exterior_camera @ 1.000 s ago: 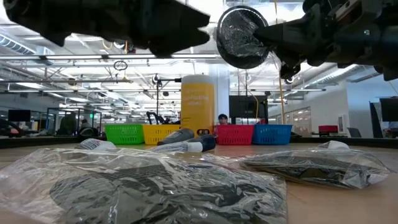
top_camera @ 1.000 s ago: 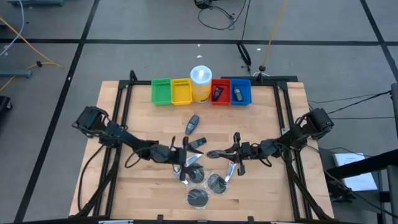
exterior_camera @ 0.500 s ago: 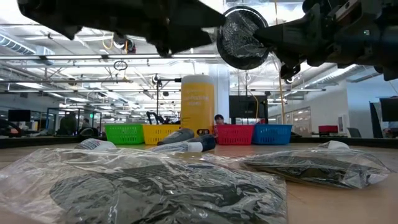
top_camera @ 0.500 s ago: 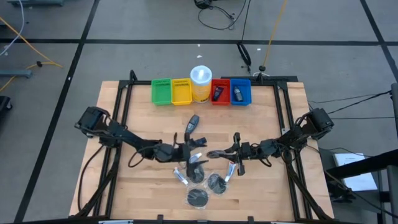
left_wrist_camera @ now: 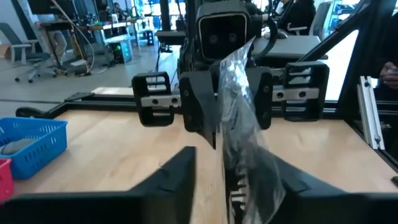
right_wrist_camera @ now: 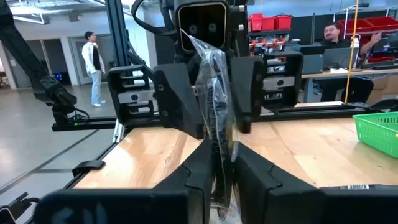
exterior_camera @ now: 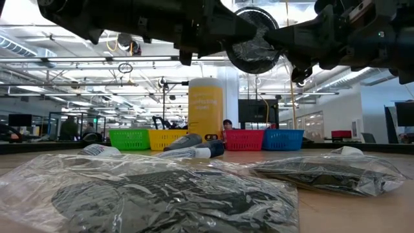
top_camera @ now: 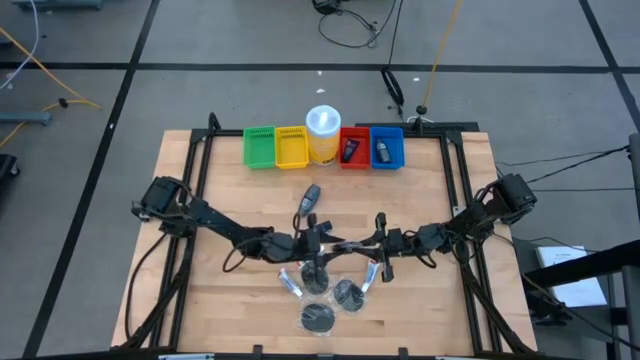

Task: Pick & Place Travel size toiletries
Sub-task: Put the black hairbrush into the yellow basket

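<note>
Meeting above the desk's (top_camera: 220, 300) middle, the right gripper (top_camera: 352, 246), at three o'clock, clenches a bagged dark disc (right_wrist_camera: 214, 106) while the left gripper's (top_camera: 326, 245) jaws, at nine, spread around it.

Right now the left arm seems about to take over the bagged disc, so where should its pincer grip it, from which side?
Probably the free edge facing the left pincer, approached level from the left. The bagged disc stands edge-on in the shut right pincer, so the left one, open, can close across its flat faces.
</note>
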Motion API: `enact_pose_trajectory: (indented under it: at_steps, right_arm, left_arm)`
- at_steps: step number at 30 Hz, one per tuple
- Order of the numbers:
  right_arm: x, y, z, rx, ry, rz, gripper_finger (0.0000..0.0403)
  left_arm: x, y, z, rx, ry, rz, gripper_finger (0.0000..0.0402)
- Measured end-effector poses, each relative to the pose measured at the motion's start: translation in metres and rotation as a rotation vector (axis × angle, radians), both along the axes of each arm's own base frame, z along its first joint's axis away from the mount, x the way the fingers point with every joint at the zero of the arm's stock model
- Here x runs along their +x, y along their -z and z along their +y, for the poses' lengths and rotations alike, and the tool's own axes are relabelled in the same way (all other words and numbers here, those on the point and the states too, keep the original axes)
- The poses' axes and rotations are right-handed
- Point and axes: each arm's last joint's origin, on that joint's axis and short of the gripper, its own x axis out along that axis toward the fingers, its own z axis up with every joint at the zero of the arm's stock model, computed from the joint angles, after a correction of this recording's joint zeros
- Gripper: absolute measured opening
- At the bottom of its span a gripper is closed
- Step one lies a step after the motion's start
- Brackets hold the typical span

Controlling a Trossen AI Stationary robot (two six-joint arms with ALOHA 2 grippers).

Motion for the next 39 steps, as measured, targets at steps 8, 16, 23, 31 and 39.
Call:
enact_pose_trajectory:
  at_steps: [8, 16, 23, 31, 39]
  right_arm:
    - [0.000, 0.002, 0.000, -0.008, 0.004, 0.020, 0.0054]
    - [0.001, 0.008, 0.000, -0.014, 0.000, 0.074, 0.0107]
    - [0.000, 0.009, 0.000, -0.036, -0.003, 0.108, 0.0194]
    - [-0.004, 0.014, -0.001, -0.028, -0.002, 0.265, 0.0220]
    - [-0.010, 0.033, 0.006, 0.026, -0.018, 0.433, 0.0207]
  left_arm:
    - [0.000, 0.003, 0.000, -0.009, -0.016, 0.031, 0.0014]
    - [-0.004, 0.004, 0.002, -0.050, -0.030, 0.097, 0.0012]
    - [-0.024, -0.017, 0.009, -0.063, -0.126, 0.233, 0.0027]
    - [-0.054, -0.039, 0.023, -0.078, -0.265, 0.366, 0.0012]
    - [-0.077, -0.047, 0.062, -0.110, -0.442, 0.514, 0.0035]
